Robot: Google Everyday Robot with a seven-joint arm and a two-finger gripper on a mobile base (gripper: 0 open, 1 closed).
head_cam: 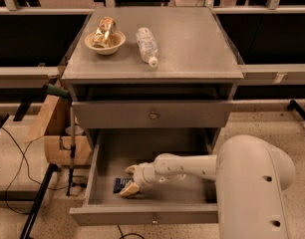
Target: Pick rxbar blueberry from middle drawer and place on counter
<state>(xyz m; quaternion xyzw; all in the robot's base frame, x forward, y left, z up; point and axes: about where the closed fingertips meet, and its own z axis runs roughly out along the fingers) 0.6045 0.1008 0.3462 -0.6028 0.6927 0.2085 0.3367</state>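
**A:** How far along am I looking here?

**B:** Early, I'd say. The surface is carrying only a bowl with something in it and a bottle, so the placing is waiting on you. The middle drawer is sitting pulled out, and your arm is reaching into it.

**A:** And the claw?

**B:** The claw is hanging low over the drawer floor, fingers spread apart, gripping nothing. The rxbar blueberry is lying flat just beside the nearer finger. You're looking at the grab, lift and placement as the leftover work.
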